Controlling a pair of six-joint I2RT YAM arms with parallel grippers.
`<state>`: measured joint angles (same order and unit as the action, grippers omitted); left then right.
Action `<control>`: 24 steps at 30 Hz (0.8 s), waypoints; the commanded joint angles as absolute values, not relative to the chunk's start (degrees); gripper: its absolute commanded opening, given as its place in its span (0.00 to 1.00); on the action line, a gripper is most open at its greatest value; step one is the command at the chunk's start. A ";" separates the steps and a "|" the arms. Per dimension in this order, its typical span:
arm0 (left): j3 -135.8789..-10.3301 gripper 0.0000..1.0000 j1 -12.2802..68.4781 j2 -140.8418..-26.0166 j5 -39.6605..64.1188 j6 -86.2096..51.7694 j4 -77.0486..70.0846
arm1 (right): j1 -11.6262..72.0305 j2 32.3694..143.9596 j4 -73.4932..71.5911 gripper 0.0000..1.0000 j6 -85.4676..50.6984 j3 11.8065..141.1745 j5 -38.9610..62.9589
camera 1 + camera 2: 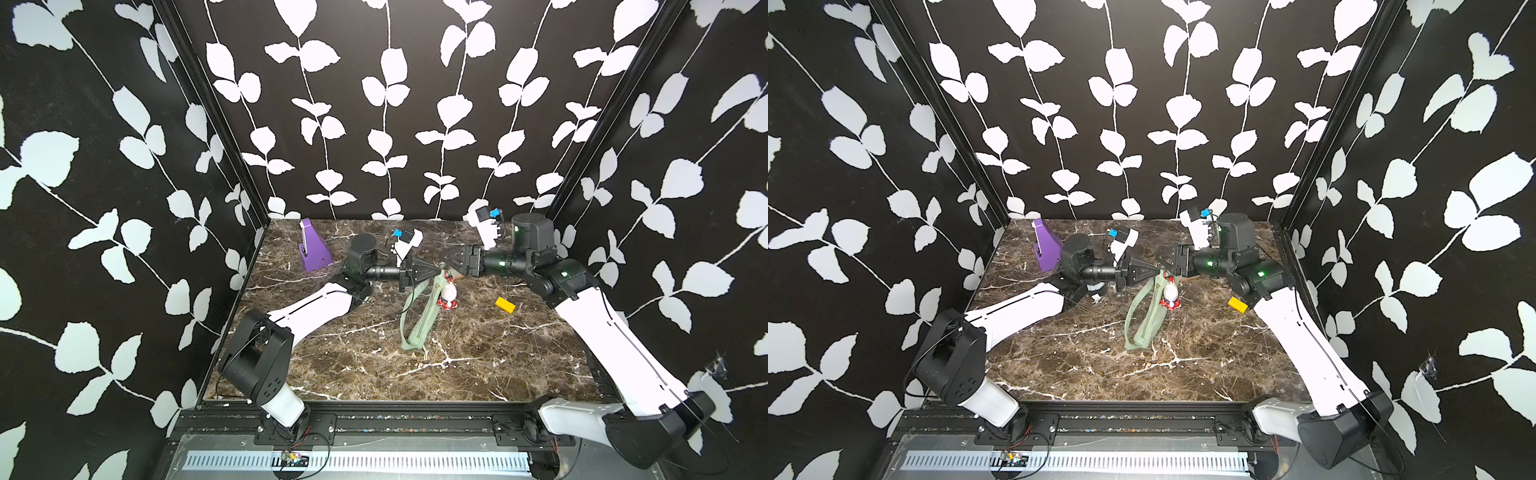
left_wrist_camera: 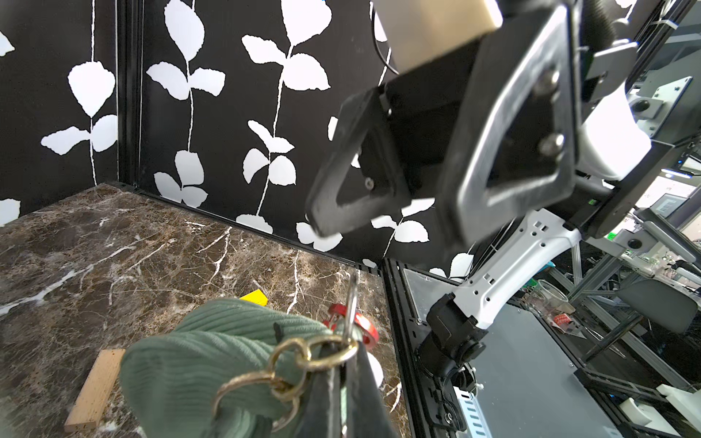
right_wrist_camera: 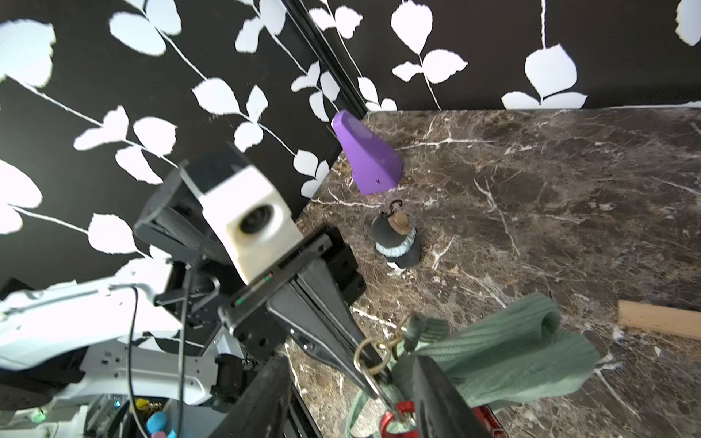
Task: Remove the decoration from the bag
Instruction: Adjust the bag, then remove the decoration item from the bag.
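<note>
Black walls (image 1: 357,174) with white leaf-and-vine print on three sides of a dark brown, white-veined marble tabletop (image 1: 415,374)

Left wrist: bag (image 2: 197,364) runs off the frame edge; right gripper (image 2: 392,231) blurred. In both top views, decoration (image 1: 449,296) (image 1: 1170,293) too small for detail. Right wrist: wooden block (image 3: 660,318) clipped at edge.

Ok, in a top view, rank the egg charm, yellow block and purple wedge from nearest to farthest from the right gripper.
1. Egg charm, beside the bag, just in front of the right gripper.
2. Yellow block, off toward the right arm.
3. Purple wedge, far back left corner.
</note>
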<state>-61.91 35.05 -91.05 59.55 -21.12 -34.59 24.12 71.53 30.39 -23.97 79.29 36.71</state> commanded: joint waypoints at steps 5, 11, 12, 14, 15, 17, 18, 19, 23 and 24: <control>-63.63 0.00 35.05 -88.06 60.38 -22.90 -38.93 | 21.88 70.01 30.42 0.34 -20.01 75.81 41.86; -63.85 0.00 35.03 -88.07 60.31 -24.24 -40.50 | 21.15 70.05 27.06 0.15 -21.52 72.34 44.86; -63.95 0.00 35.00 -88.07 60.37 -24.26 -40.52 | 20.94 69.97 26.25 0.14 -21.93 72.07 45.06; -63.84 0.00 34.96 -87.98 60.38 -24.34 -40.51 | 20.90 69.67 24.65 0.08 -22.60 71.59 45.85; -63.75 0.00 35.01 -87.98 60.38 -24.35 -40.43 | 20.84 69.46 24.12 0.07 -22.93 71.36 46.06; -63.65 0.00 35.00 -87.98 60.42 -24.34 -40.42 | 20.83 69.19 22.83 0.01 -23.52 70.99 46.55; -63.59 0.00 35.03 -87.98 60.46 -24.28 -40.43 | 20.79 69.12 22.10 0.00 -23.85 70.79 46.93; -63.55 0.00 34.99 -87.98 60.54 -24.38 -40.37 | 20.76 69.01 21.63 0.00 -24.01 70.59 47.15; -63.50 0.00 35.01 -88.15 60.80 -24.61 -40.60 | 20.74 68.66 21.19 0.00 -24.03 70.23 47.86; -63.46 0.00 35.03 -88.15 60.74 -24.61 -40.60 | 20.74 68.64 21.25 0.00 -23.86 70.27 48.19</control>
